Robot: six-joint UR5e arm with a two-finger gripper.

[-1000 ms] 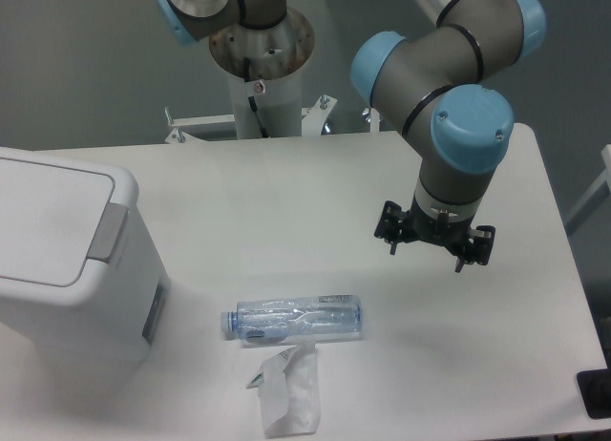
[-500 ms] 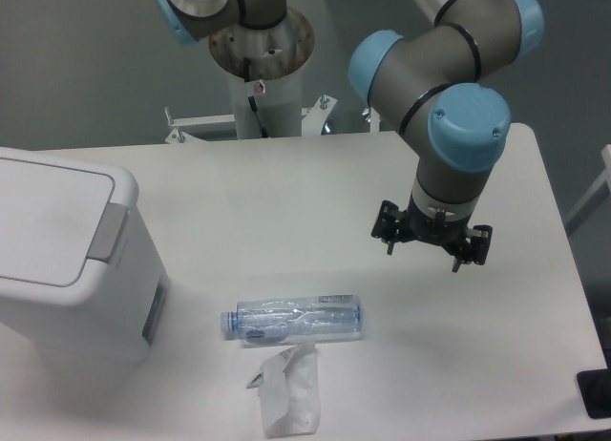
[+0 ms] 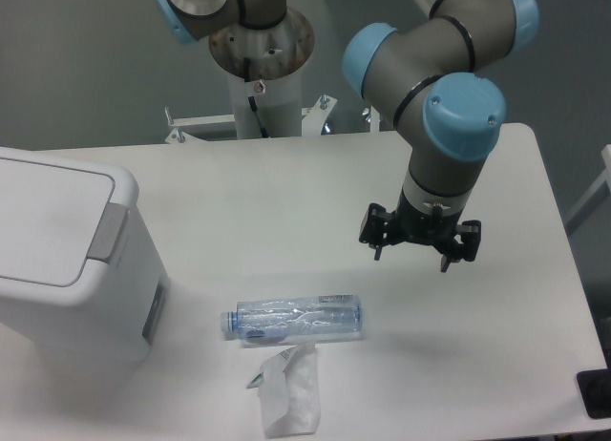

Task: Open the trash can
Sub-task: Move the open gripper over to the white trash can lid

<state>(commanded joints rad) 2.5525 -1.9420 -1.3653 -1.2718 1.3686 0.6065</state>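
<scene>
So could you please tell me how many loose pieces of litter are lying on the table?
2: a clear plastic bottle lying on its side near the front edge, and a white wrapper just in front of it. Anything behind the trash can would be hidden.

Arm reaches in from the upper right, wrist pointing straight down. Gripper [image 3: 419,248] hangs above the table, fingers spread apart, holding nothing.
</scene>
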